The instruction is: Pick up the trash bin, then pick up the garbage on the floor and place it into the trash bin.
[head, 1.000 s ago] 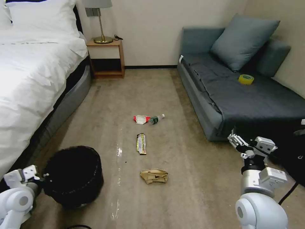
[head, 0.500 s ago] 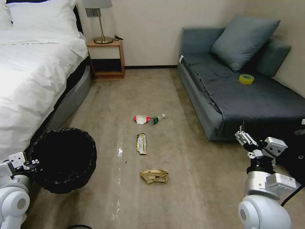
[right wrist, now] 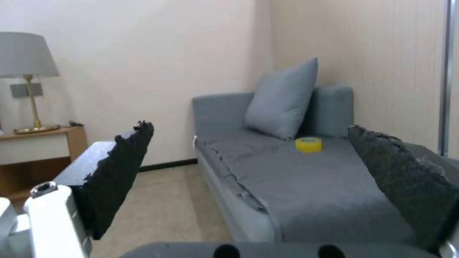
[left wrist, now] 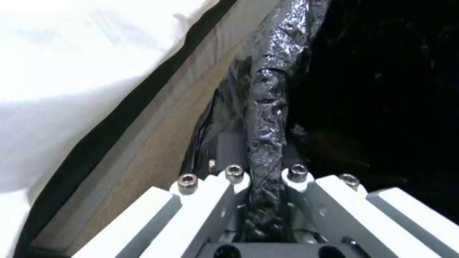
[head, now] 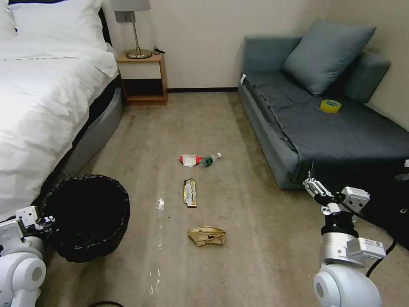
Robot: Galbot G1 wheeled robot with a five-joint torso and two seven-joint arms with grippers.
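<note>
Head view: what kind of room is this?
Likely a hotel-style bedroom: a bed with white linen, a nightstand carrying a lamp, and a grey sofa with a cushion along the opposite wall. Litter lies on the carpet between them.

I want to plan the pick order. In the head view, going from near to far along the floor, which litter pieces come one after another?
Crumpled brown paper bag → gold-yellow snack wrapper → red-and-white packet and green bottle, side by side at about the same depth.
</note>
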